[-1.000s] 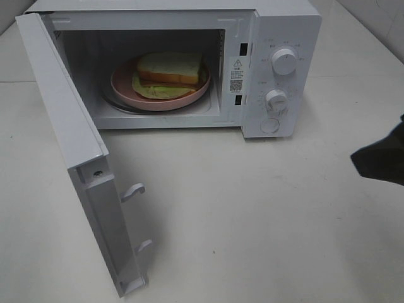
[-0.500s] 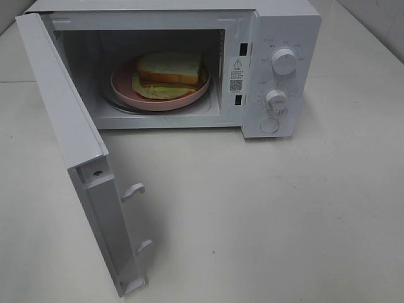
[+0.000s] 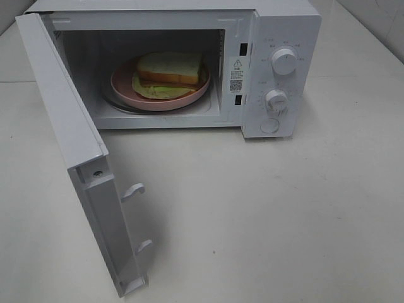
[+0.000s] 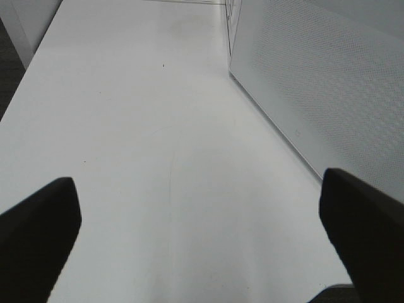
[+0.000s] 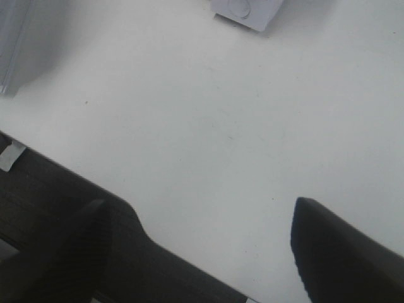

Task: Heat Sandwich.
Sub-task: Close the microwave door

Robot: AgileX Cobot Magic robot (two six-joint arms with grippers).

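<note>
Inside the microwave (image 3: 300,25) | sandwich (image 3: 170,67) sits on pink plate (image 3: 123,85) | door (image 3: 63,120) wide open | right arm has withdrawn beyond microwave's right | left gripper (image 4: 202,214), right gripper (image 5: 205,233) spread, empty | likely next: shut door.

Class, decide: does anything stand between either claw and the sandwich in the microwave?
Left claw: the wide-open white microwave door stands alongside it, walling it off from the small white-bread sandwich, which lies on a round pink plate inside. Right claw: nothing visible stands in its way.

White tabletop (image 3: 284,208), pale tiled surface (image 3: 382,25) behind, soft light
</note>
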